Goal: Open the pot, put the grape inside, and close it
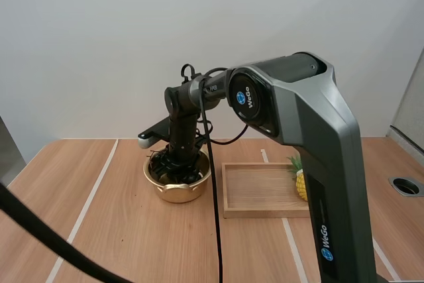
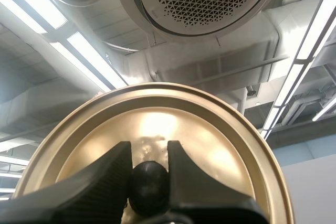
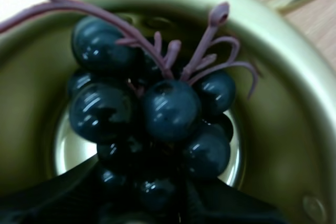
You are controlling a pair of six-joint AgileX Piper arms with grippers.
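Right wrist view: right claw pinches glossy dark grapes inside gold pot; left claw grips lid.

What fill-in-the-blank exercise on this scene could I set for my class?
1. The left hand grips the lid by its ___.
2. The grapes are inside the ___.
3. In the tray is a yellow toy ___.
Missing words: knob; pot; pineapple.
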